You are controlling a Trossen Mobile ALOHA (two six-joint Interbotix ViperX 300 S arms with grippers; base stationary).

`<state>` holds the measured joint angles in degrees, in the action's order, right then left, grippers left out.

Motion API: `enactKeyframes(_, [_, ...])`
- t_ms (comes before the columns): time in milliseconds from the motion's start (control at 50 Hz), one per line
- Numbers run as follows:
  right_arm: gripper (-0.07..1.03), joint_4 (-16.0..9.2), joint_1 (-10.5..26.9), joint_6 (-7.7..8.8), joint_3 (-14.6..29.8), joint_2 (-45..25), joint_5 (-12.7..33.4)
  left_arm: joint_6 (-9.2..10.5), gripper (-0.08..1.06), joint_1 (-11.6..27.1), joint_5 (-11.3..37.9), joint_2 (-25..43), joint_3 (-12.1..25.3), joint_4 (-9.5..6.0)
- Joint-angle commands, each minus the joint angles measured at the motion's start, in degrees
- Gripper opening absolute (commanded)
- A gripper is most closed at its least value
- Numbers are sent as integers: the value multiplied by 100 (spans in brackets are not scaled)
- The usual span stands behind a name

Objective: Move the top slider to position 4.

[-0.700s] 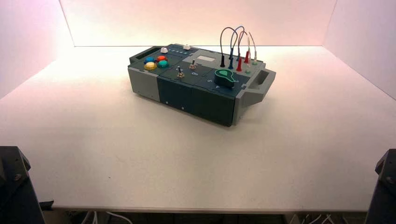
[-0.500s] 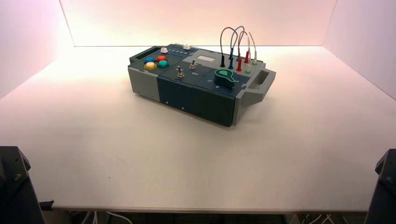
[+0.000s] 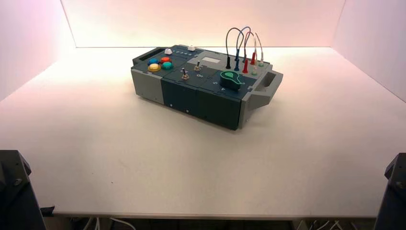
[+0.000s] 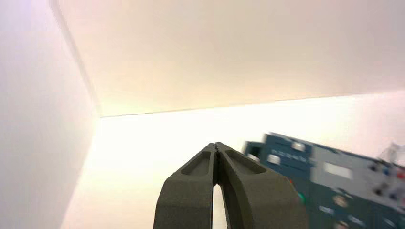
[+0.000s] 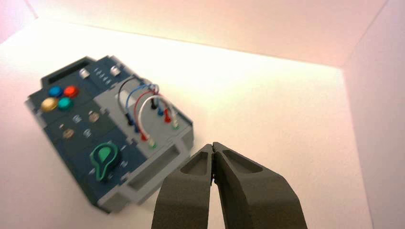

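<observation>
The top slider's small bright white knob (image 3: 191,48) sits at the far edge of the box (image 3: 201,96), at the end of a dark teal track with a row of pale marks (image 3: 181,53). It also shows in the right wrist view (image 5: 114,70) and, blurred, in the left wrist view (image 4: 298,146). My left gripper (image 4: 216,145) is shut and empty, held well short of the box on its left side. My right gripper (image 5: 212,145) is shut and empty too, above the table off the box's handle end. Neither touches the box.
A duller domed white knob (image 3: 168,51) stands left of the track. Four coloured buttons (image 3: 160,63), two metal toggle switches (image 3: 190,70), a green knob (image 3: 231,79) and looped wires (image 3: 242,45) fill the rest of the top. Both arm bases (image 3: 14,191) (image 3: 395,191) stay at the near corners.
</observation>
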<state>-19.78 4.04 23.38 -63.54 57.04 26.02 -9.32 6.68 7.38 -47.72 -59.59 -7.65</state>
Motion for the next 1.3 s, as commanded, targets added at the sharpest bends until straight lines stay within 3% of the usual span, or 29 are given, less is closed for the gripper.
enactKeyframes(20, [-2,-114,18,-9,316,-167,246,-44,-3,237,325,360,475,0])
enactKeyframes(240, [-2,-334,9,-9,738,-510,914,-44,-3,492,1063,1380,1292,-18])
enactKeyframes(560, [-2,-527,26,62,1239,-1072,1318,-44,-3,765,2276,2584,2575,-53])
enactKeyframes(740, [-2,-589,53,141,1582,-1415,1564,-281,-3,984,2830,3041,3138,-97])
enactKeyframes(840, [-2,-589,132,193,1767,-1608,1688,-378,-3,1116,2909,3270,3331,-149])
enactKeyframes(980, [-2,-589,475,413,1837,-1986,1626,-387,-3,1371,2909,3639,3568,-185])
enactKeyframes(1120, [-2,-589,765,439,1723,-2224,1327,-387,-3,1538,2909,4157,3823,-202])
enactKeyframes(1300, [-2,-589,879,457,1556,-2417,1063,-396,-3,1608,2918,4764,4201,-202])
